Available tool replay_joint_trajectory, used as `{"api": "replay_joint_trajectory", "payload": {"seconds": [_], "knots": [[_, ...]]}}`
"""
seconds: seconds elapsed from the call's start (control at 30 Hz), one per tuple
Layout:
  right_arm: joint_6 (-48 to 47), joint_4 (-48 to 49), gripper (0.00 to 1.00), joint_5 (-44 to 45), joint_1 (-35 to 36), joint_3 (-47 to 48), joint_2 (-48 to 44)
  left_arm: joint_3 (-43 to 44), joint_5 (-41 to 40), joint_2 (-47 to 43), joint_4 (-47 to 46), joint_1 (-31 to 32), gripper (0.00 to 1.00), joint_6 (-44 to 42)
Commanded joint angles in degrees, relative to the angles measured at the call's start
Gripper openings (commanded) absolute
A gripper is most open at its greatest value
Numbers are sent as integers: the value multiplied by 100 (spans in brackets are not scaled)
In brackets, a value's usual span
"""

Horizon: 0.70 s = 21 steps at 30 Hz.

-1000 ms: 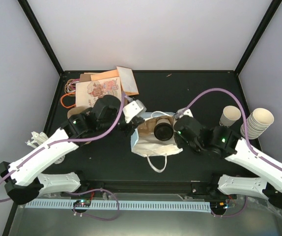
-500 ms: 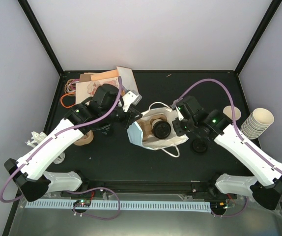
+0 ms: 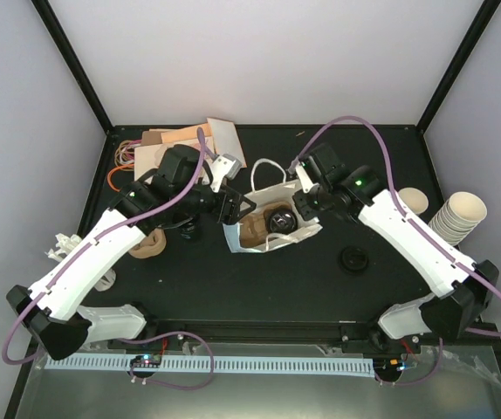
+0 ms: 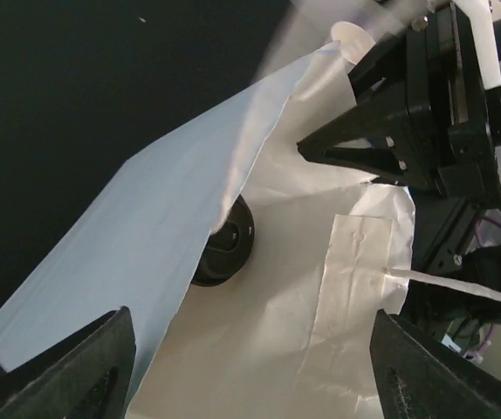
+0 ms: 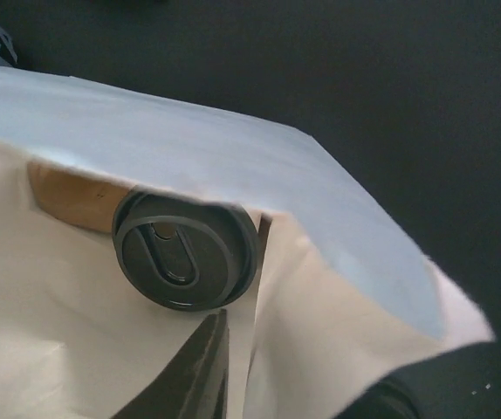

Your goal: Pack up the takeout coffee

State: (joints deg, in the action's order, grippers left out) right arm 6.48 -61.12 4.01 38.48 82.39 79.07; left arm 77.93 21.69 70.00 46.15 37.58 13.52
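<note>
1. The left gripper [image 3: 236,208] is released: in the left wrist view its two fingers stand wide apart, with the near wall of the white paper bag [image 3: 264,247] lying loose between them.
2. The right gripper [image 3: 301,199] sits at the bag's opposite rim. In the right wrist view one dark finger [image 5: 194,371] shows and the rest is cut off by the frame's lower edge. Paper lies beside it, but I cannot tell whether it is pinched or let go.
3. The takeout coffee [image 3: 278,221] stands inside the bag, in the brown carrier [image 3: 252,229]. From above it lies between 3 and 4 o'clock of the left gripper and between 7 and 8 o'clock of the right one, near both and touching neither.
4. Only the coffee's black lid shows, and the cup below it is hidden. In the left wrist view a fold of the bag covers half the lid.
5. Farther out, a loose black lid [image 3: 353,259] lies on the table at 4 o'clock of the bag, and a stack of cream cups [image 3: 460,218] stands at 3 o'clock.
</note>
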Motion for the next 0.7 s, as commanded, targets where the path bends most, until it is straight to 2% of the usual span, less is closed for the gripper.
{"api": "replay_joint_trajectory", "payload": {"seconds": [0.0,0.07,0.17,0.37,0.43,0.53,0.67], "knots": [[-121,-215,28,178,-30,394,214,95,-271,-243,-79,-148,80,-110],[-110,-206,41,319,-31,470,222,163,-412,-234,-81,-171,83,-310],[-43,-248,53,637,-25,673,276,316,-674,-102,-70,-189,86,-580],[262,-277,61,1338,-25,1023,133,681,-879,279,-146,-185,87,-968],[430,-231,66,1671,-28,1059,7,802,-1134,303,-114,-194,88,-996],[572,-137,67,1685,-27,1011,-250,886,-1485,228,-114,-198,91,-987],[693,377,66,1539,-27,374,-795,689,-1865,-117,-158,-211,98,-819]]}}
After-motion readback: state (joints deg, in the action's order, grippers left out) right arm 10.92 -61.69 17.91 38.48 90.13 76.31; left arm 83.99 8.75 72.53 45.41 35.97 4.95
